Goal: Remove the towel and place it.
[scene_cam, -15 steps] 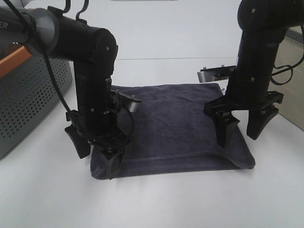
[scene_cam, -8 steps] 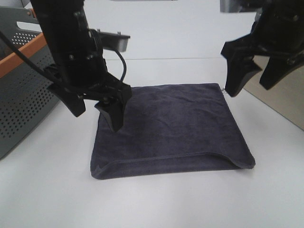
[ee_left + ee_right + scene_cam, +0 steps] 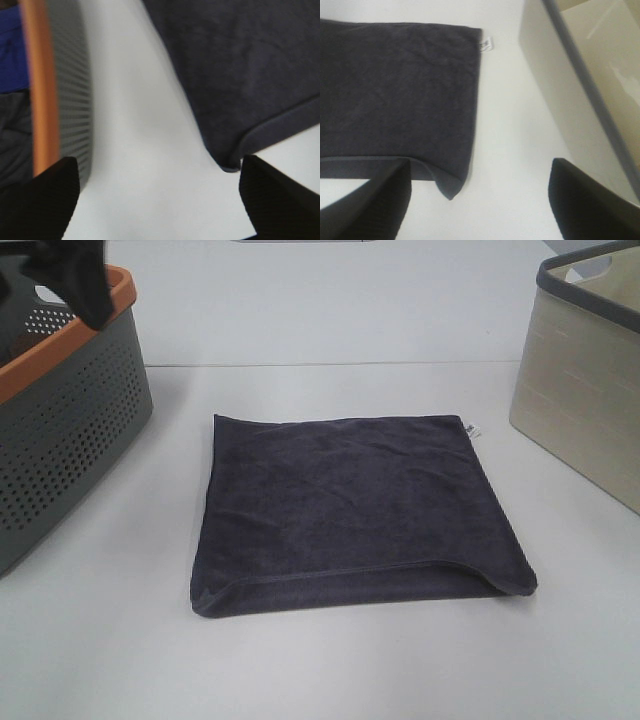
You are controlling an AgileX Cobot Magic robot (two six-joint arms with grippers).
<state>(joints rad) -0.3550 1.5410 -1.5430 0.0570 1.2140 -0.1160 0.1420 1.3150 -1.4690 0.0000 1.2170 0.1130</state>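
1. Where the grey basket (image 3: 60, 430) with the orange rim stands at far left, the left gripper (image 3: 160, 195) hangs above the table (image 3: 330, 330), jaws spread wide, holding nothing, touching nothing.
2. Towel (image 3: 355, 510): flat on the table's middle, folded, white tag (image 3: 472, 430) at its far right corner.
3. Right gripper (image 3: 480, 200): jaws wide apart, empty, above the towel's near right corner.
4. Beige bin (image 3: 585, 390): far right, apart from the towel.
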